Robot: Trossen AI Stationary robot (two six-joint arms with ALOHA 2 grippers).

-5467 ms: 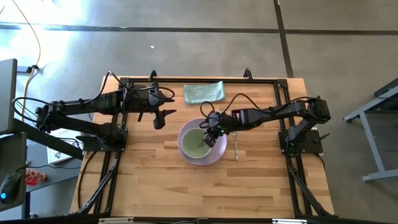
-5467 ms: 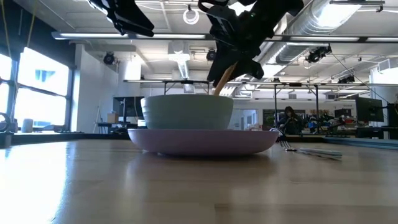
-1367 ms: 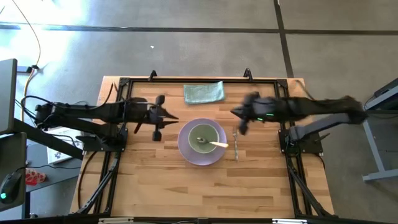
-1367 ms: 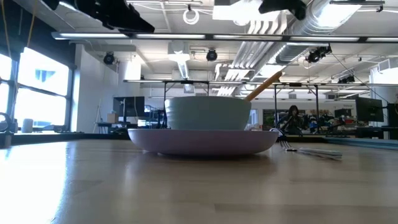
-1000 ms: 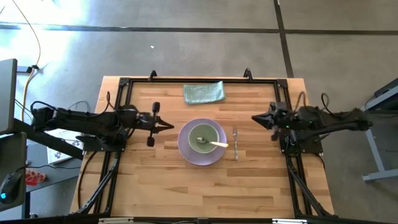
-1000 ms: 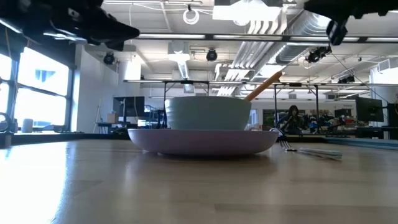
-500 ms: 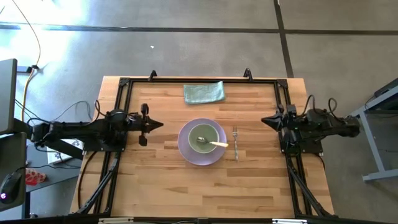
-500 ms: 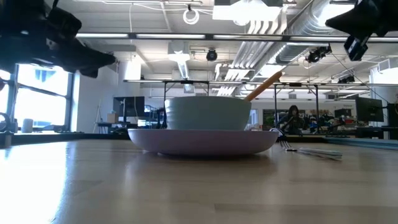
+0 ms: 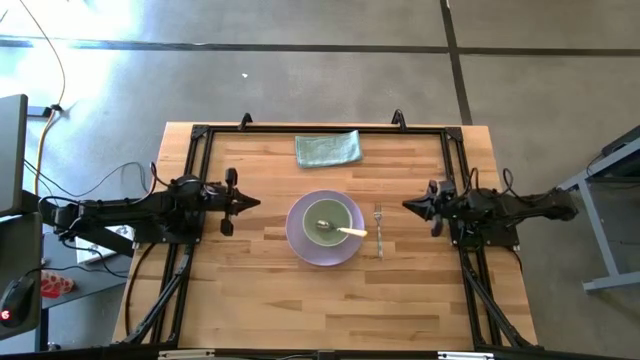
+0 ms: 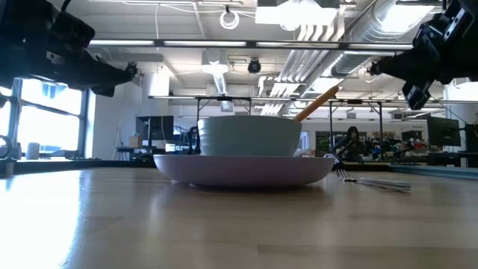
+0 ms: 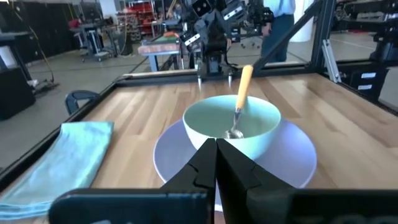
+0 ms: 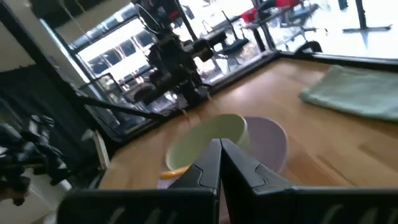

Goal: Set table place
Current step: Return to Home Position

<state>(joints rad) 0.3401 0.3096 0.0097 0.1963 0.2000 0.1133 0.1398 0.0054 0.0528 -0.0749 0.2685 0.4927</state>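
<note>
spoon (image 9: 350, 233) in bowl (image 9: 311, 214), bowl on plate (image 9: 330, 257)

bowl (image 10: 249, 136) on plate (image 10: 243, 169), spoon (image 10: 317, 104) inside, fork (image 10: 374, 181) beside

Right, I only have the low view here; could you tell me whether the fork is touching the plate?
Observer: No. From above, the fork lies on the table just right of the lilac plate, with bare wood between them.
Operator: Thank you. And is either gripper holding anything? I only see dark shapes in the top corners.
Observer: Neither is. The wrist views show the left gripper and the right gripper each shut on nothing, one on either side of the plate and apart from it.
</note>
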